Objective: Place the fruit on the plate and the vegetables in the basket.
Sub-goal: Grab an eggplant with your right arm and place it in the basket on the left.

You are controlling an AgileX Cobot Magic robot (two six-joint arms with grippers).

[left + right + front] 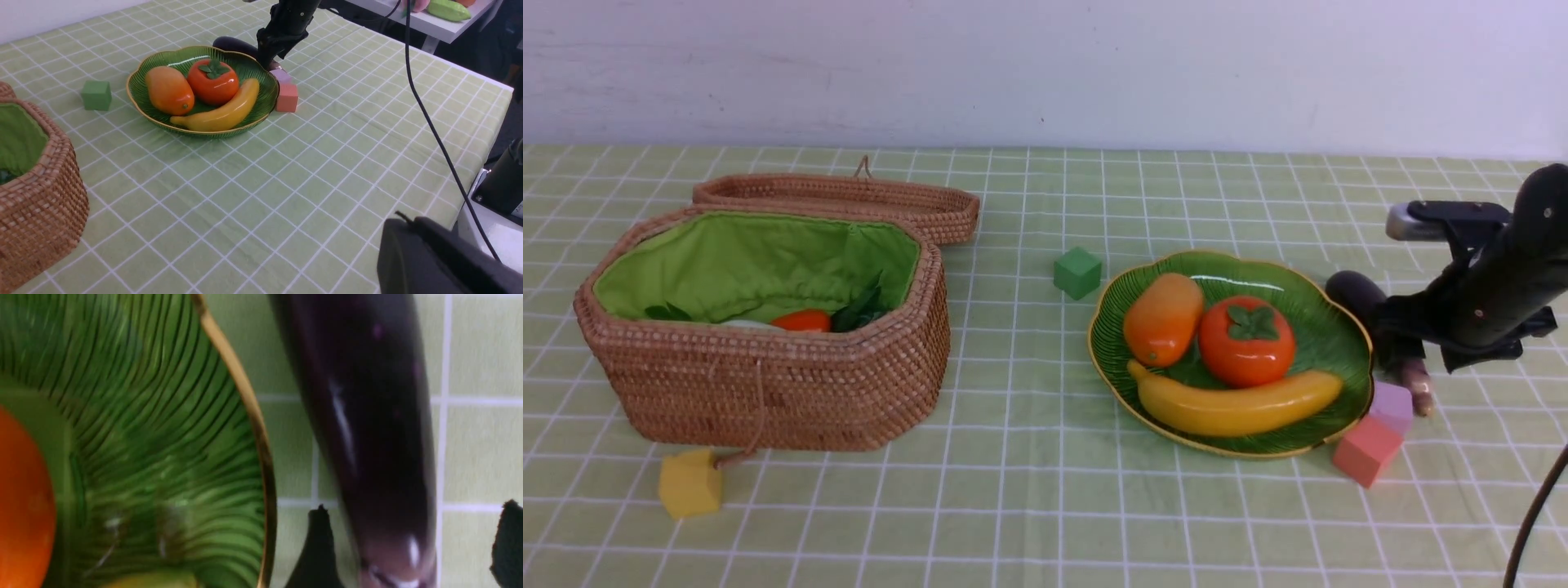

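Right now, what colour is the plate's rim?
Gold-yellow, around the green plate; clearest in the right wrist view.

A pale green tablecloth [1029, 506] with a white grid covers the table, a plain white wall [1045, 65] rises behind its far edge, and a white shelf [429, 20] stands beyond one side in dimmer surroundings.

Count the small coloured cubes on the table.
4: the green cube left of the plate, the yellow cube before the basket, the pink cube and lilac cube touching, right of the plate. Others may be hidden.
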